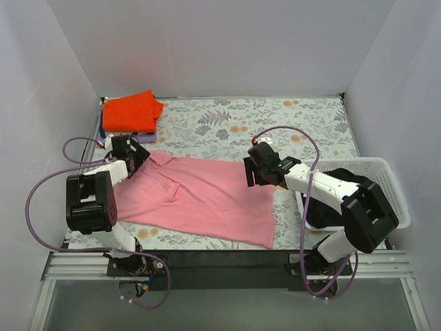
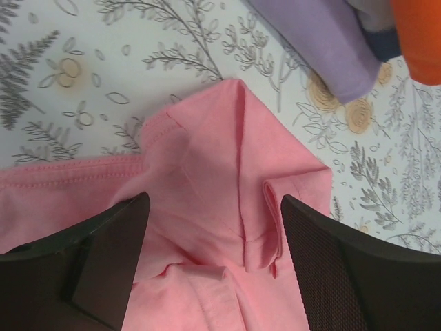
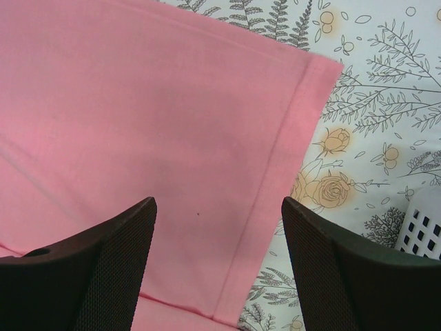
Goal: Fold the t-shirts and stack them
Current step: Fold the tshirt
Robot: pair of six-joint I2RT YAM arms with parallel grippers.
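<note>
We've got the floral tabletop (image 1: pixel 227 117) with the pink t-shirt (image 1: pixel 200 200) spread across the middle. It's soft, light, floppy knit, so we'd pinch it at the stitched hem and the bunched sleeve. The folded orange t-shirt (image 1: pixel 131 110) sits far left. The left end effector (image 2: pixel 213 227) and right end effector (image 3: pixel 219 234) both gape wide, holding nothing.

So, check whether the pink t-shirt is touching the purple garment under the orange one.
Apart. The left wrist view shows a strip of flowered tablecloth running between the pink t-shirt and the corner of the purple garment.
</note>
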